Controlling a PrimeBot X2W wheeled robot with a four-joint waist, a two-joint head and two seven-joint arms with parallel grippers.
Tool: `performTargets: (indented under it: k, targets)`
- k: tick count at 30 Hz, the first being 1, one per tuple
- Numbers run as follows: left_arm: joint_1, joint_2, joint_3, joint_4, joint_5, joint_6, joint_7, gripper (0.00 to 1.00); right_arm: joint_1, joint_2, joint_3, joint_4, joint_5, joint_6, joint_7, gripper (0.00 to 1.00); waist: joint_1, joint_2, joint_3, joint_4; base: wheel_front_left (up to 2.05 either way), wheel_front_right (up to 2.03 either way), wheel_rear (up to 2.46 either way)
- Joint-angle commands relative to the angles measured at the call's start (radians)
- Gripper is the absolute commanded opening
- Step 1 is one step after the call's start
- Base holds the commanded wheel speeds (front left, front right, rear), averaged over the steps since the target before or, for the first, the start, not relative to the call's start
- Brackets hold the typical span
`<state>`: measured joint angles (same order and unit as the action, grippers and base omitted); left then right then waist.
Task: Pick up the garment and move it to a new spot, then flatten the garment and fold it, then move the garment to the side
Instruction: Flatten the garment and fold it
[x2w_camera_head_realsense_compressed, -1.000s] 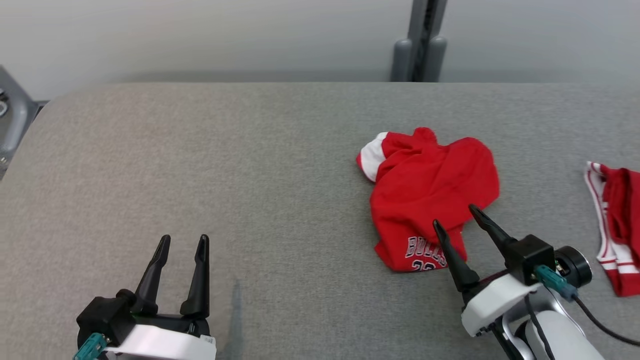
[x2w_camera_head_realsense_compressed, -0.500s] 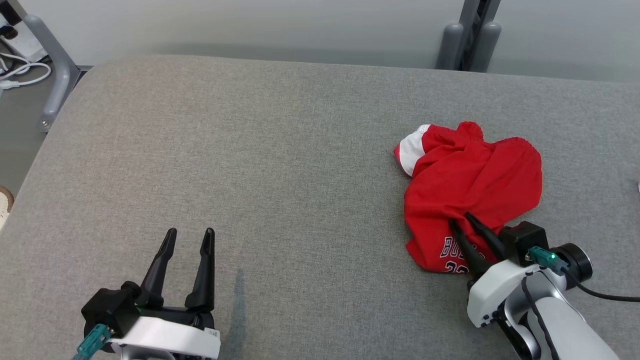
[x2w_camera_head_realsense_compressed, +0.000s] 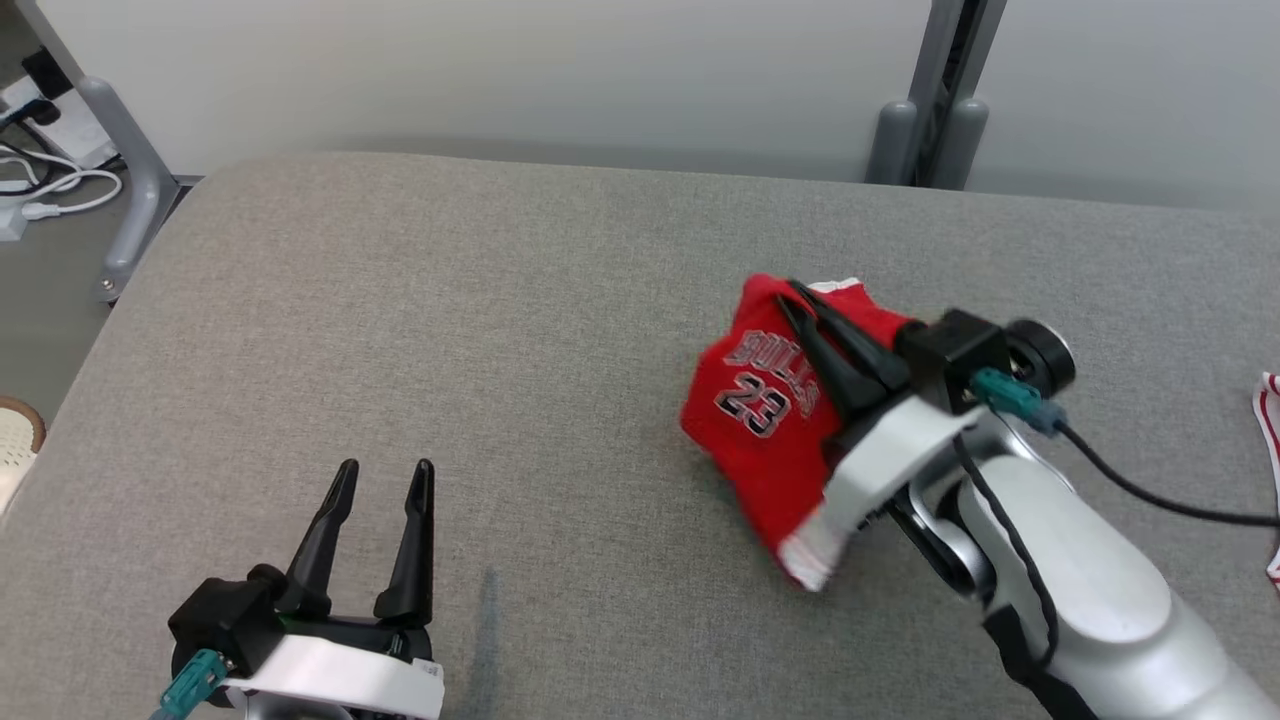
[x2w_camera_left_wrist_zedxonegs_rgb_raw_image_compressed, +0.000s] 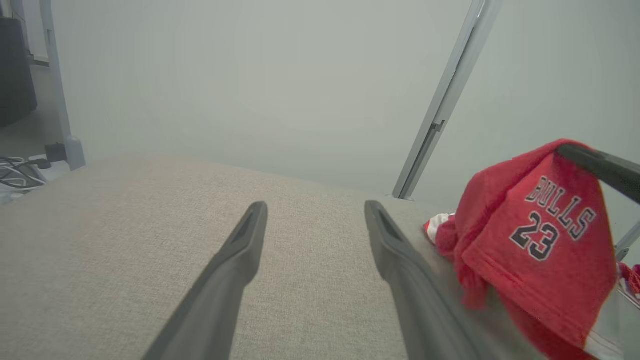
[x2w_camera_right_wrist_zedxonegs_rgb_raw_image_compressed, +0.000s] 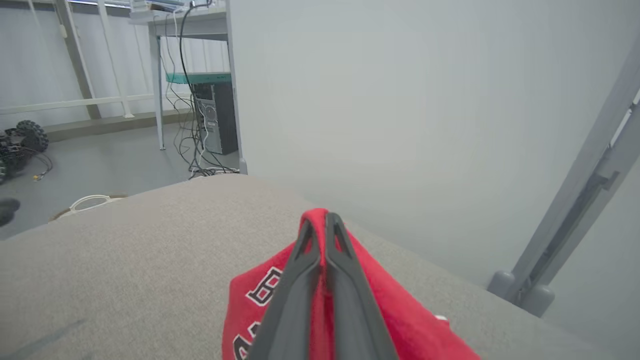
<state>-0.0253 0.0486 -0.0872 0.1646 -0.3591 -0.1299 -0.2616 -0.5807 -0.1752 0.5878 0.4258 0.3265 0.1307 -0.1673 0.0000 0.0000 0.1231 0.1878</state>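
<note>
Far right of the wide-open left hand (x2w_camera_head_realsense_compressed: 386, 467), the garment (x2w_camera_head_realsense_compressed: 760, 400) hangs pinched in the right hand (x2w_camera_head_realsense_compressed: 788, 292).

The right gripper (x2w_camera_head_realsense_compressed: 786, 294), fingers (x2w_camera_head_realsense_compressed: 845, 345) pressed together on a fold of the red jersey (x2w_camera_head_realsense_compressed: 760, 420), hides the cloth behind it, and the white-trimmed hem hanging below it is blurred. In the right wrist view those fingers cover most of the lettering and the bottom edge cuts off the rest of the jersey. Far right of that gripper a second red-and-white cloth (x2w_camera_head_realsense_compressed: 1271, 395) is cut by the picture's edge, and left of the left gripper (x2w_camera_head_realsense_compressed: 385, 468), whose base the bottom edge crops, a pale round thing (x2w_camera_head_realsense_compressed: 14, 445) is too cut off to identify.
</note>
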Motion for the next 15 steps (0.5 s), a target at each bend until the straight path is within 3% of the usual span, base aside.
performTargets:
  k: [1, 7, 12, 15]
  targets:
    - [0.000, 0.004, 0.005, -0.001, 0.005, -0.001, -0.004, 1.00, -0.036, 0.005, 0.010, -0.008, 0.014, 0.000, 0.000, 0.00, 0.0000, 0.0000, -0.011, 0.007, 0.00, 0.00, 0.00]
    - [0.017, 0.004, 0.008, 0.004, 0.011, 0.003, -0.004, 1.00, -0.247, 0.059, 0.077, 0.034, 0.114, 0.000, -0.036, 0.00, 0.0000, 0.0000, -0.037, 0.019, 0.00, 0.00, 0.00]
    - [0.028, 0.004, 0.016, -0.001, 0.011, 0.012, -0.004, 1.00, -0.325, 0.090, 0.015, 0.034, 0.234, 0.000, -0.087, 0.00, 0.0000, 0.0000, -0.045, 0.024, 0.00, 0.00, 0.00]
    - [0.032, 0.004, 0.019, -0.003, 0.008, 0.015, -0.004, 1.00, -0.276, 0.069, -0.019, 0.087, 0.260, 0.000, -0.094, 0.00, 0.0000, 0.0000, -0.048, 0.021, 0.00, 0.00, 0.00]
